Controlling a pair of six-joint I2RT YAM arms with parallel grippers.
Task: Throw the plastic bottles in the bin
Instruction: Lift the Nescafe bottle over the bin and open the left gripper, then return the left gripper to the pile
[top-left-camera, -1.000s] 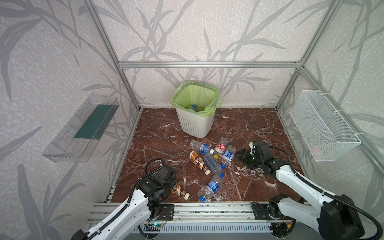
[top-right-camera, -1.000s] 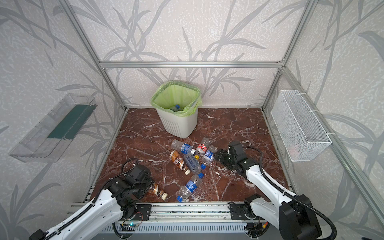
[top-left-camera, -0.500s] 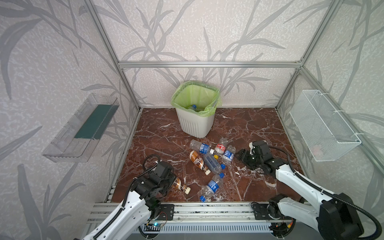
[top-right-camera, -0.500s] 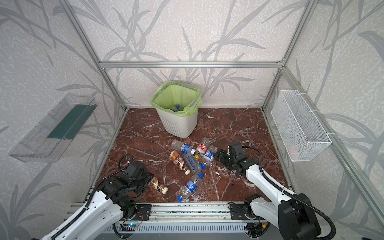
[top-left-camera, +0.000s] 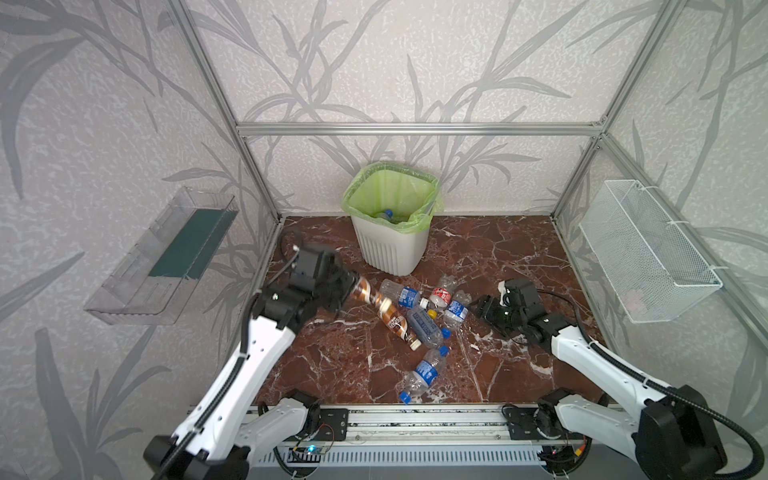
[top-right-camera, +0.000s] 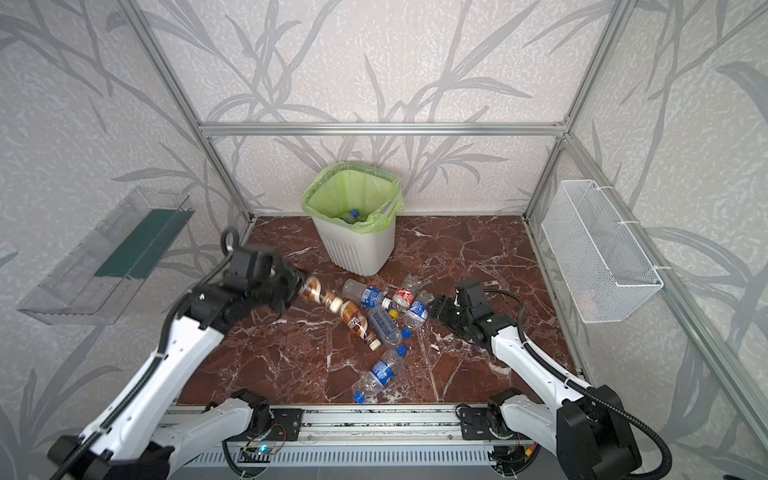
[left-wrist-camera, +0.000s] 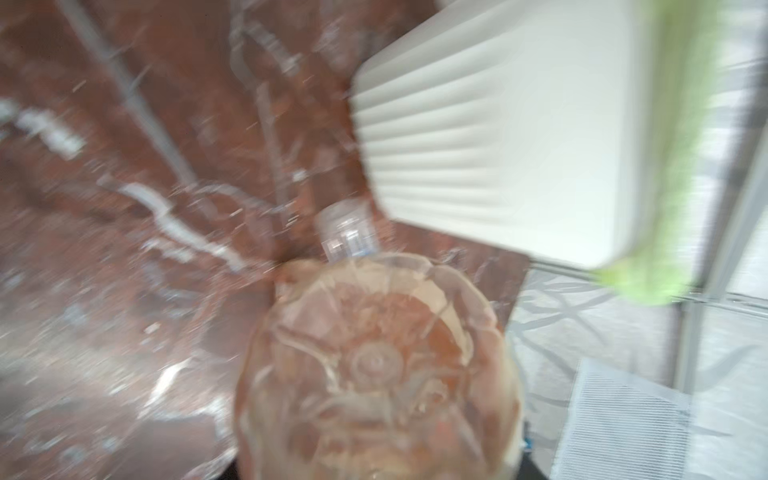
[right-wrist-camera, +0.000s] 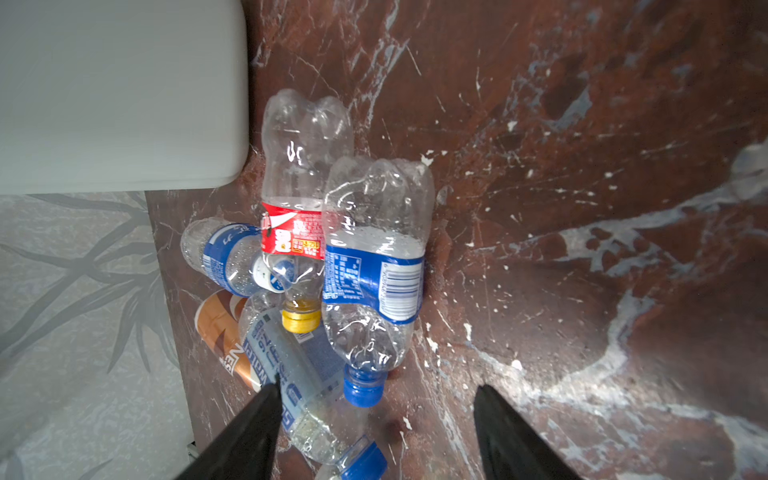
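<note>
Left of centre in both top views, a brown-gold bottle (top-left-camera: 368, 293) is pinched by its base end in the left pincer (top-left-camera: 347, 286). It is raised clear of the worktop (top-left-camera: 498, 257) with its cap end jutting rightward. The bin (top-left-camera: 388, 249) is seen in the upper middle. Right of centre, the right pincer (right-wrist-camera: 378, 388) is held spread and empty beside the loose bottles (top-left-camera: 419, 316). A slip is judged possible, since little of the smooth bottle is gripped (the left wrist view is heavily blurred). Were it carried too low, the bin's wall or green liner (top-left-camera: 390, 187) could be struck. Released early, it would be dropped short.
</note>
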